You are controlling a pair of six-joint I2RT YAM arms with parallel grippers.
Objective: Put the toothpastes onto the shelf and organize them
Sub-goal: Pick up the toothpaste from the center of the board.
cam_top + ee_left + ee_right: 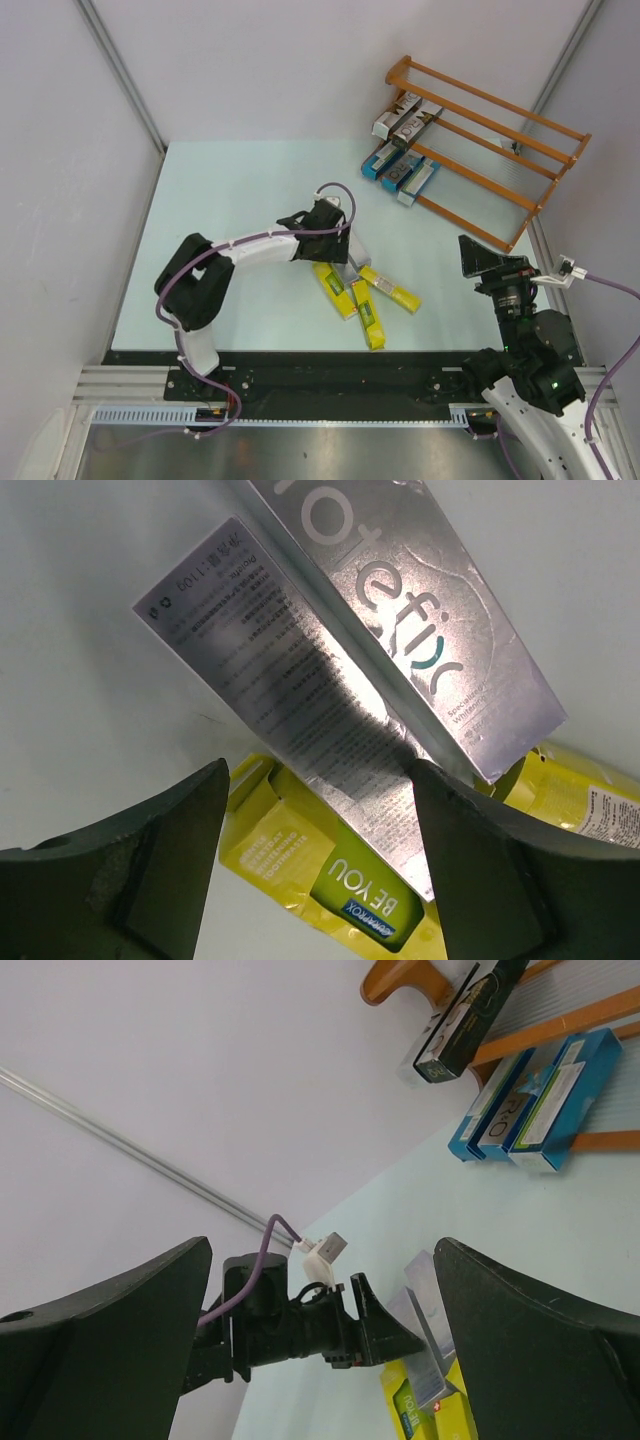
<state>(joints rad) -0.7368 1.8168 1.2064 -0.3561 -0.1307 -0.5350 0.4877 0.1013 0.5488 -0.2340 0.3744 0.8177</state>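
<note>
Three yellow toothpaste cartons (368, 318) lie fanned out on the pale table (230, 200) in the top external view, just in front of the arms' bases. The left gripper (338, 240) reaches over their far ends, where silver cartons (354, 262) peek out beneath it. At the far right corner sits the wooden shelf (490, 100), skewed to the table edge. Two silver-and-dark cartons (405, 117) lie across its upper rails and three blue cartons (400, 172) across its lower ones. The right gripper (482, 262) hangs near the shelf's near end, well apart from the loose cartons.

From the left wrist, the left gripper (318, 780) stands wide, astride a silver carton with small print (270, 650). One finger (170, 860) is clear of the carton. The other finger (480, 860) is just beside its edge, and whether they touch cannot be told. A second silver carton with large lettering (420, 610) lies alongside it. The small-print one rests partly on a yellow carton (330, 880), and another yellow one (590, 800) shows at the right.

From the right wrist, the right gripper (322, 1250) is spread wide with nothing between its fingers. Beyond it are the left arm's wrist (300, 1330), a silver carton (425, 1320) and a yellow carton (430, 1410). Farther off is the shelf (400, 975), with a dark carton (465, 1020) and the blue cartons (530, 1100) on its rails.
</note>
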